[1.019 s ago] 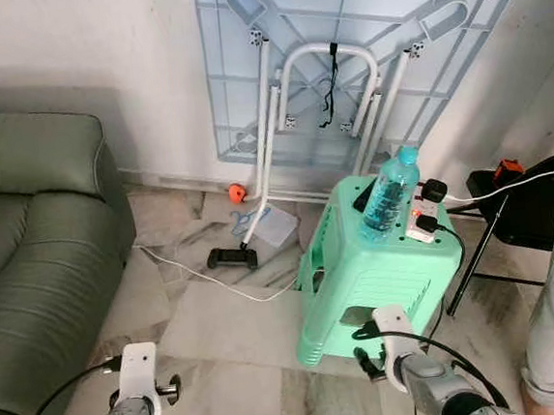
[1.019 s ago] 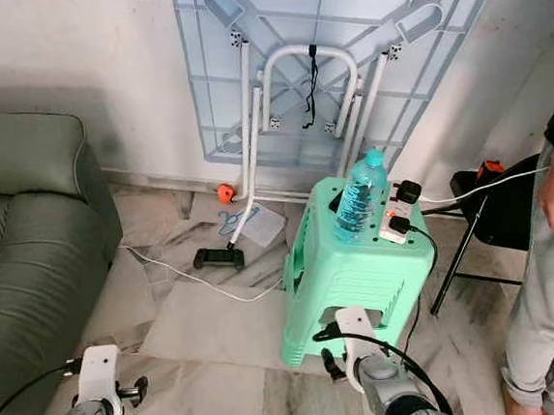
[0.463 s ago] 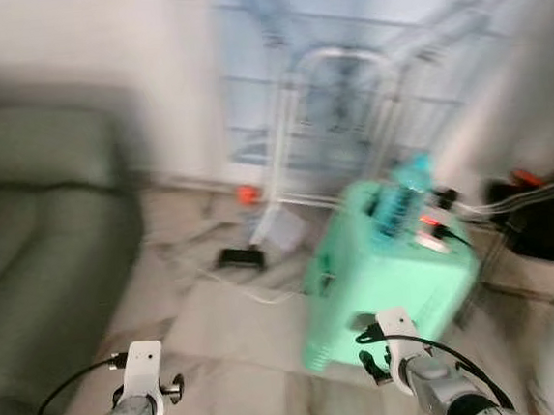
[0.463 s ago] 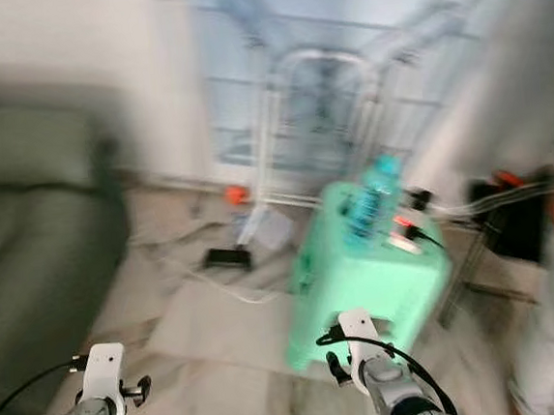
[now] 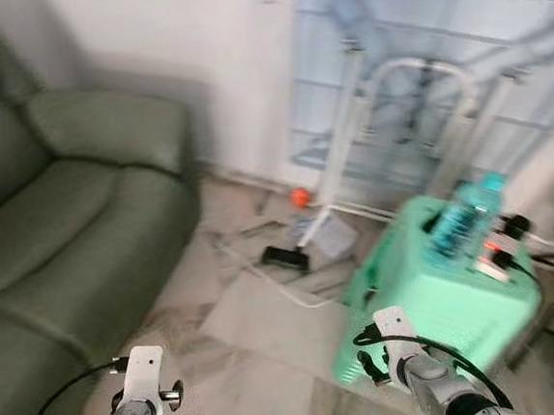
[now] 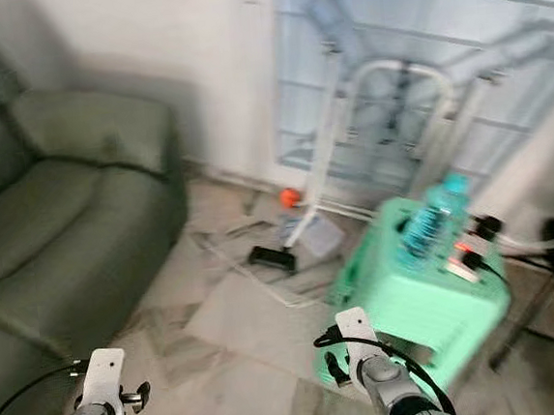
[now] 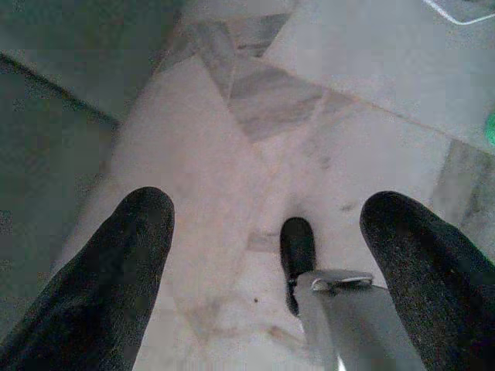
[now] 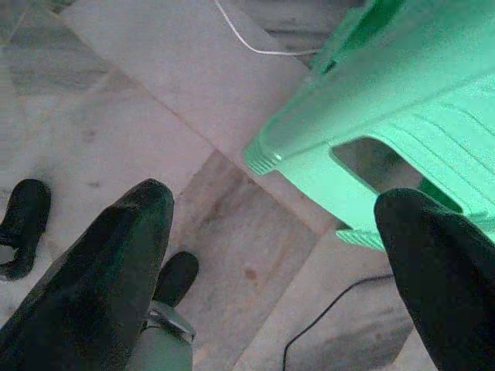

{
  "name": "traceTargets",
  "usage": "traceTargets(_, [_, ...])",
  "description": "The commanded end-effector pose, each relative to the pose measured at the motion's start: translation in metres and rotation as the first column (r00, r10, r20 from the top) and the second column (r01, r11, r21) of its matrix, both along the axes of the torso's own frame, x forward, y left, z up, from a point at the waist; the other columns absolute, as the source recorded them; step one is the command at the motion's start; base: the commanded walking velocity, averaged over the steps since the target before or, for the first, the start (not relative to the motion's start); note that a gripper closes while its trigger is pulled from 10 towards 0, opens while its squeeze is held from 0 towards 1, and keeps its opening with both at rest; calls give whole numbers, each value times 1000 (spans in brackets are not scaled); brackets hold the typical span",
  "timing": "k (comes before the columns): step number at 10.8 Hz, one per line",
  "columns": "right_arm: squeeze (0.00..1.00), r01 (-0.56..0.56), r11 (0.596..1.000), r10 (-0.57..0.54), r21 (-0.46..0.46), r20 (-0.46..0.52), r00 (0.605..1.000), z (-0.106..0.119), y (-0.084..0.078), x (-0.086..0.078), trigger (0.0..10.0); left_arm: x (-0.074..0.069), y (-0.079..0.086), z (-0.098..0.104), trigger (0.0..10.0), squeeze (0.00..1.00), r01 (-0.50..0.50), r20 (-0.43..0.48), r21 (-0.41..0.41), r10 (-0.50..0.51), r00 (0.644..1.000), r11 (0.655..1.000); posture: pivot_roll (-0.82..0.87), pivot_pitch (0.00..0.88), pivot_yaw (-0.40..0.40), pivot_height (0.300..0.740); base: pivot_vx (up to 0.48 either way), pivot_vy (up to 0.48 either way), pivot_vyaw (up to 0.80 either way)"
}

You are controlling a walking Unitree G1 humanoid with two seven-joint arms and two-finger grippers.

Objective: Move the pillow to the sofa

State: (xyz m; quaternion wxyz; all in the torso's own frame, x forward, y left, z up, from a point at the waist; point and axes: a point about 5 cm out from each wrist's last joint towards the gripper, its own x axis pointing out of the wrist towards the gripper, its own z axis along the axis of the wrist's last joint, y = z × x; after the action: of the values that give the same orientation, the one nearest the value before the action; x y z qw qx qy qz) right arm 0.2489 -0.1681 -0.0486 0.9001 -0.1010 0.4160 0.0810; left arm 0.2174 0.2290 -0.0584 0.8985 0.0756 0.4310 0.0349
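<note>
While both jaws gape empty, left gripper over marble, right gripper beside stool.

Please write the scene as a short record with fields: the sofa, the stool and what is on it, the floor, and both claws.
sofa: green sofa, on the robot's left, against the wall
stool: mint green stool, ahead on the right
on stool: water bottle, power strip with plugs
floor: white cable, black controller
left claw: open, holds nothing, over marble floor
right claw: open, holds nothing, beside the stool
pillow: cannot tell where
</note>
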Motion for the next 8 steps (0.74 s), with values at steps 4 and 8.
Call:
traceTargets(4, [0, 37, 999, -38, 21, 57, 998, 10, -4, 12, 10000, 16, 2, 11, 10000, 0, 16, 85, 22, -18, 996, 1000, 10, 2, -87, 740, 0, 0, 800])
traceTargets(8, [0, 92, 981, -137, 171, 271, 953, 50, -3, 54, 10000, 51, -4, 44, 10000, 0, 98, 339, -92, -61, 939, 991, 1, 19, -86, 740, 0, 0, 705])
